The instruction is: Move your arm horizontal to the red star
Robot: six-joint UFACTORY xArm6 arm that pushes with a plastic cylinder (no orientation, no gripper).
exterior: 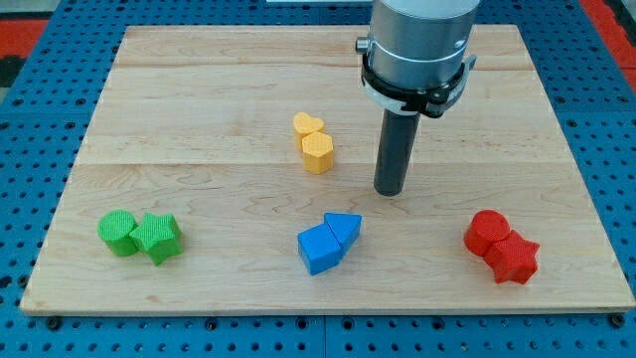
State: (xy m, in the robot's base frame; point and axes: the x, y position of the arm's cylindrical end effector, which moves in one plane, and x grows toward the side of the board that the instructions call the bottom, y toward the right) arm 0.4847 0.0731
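Note:
The red star point(514, 260) lies near the view's bottom right, touching a red cylinder point(486, 232) on its upper left. My tip point(390, 191) rests on the wooden board point(199, 99) near the middle, up and to the left of the red star. It touches no block. It stands right of the yellow blocks and just above the blue pair.
A yellow heart point(308, 126) and yellow hexagon point(317, 152) sit left of my tip. A blue cube point(319, 249) and blue triangle point(344, 229) lie below it. A green cylinder point(119, 233) and green star-like block point(158, 238) lie at the bottom left.

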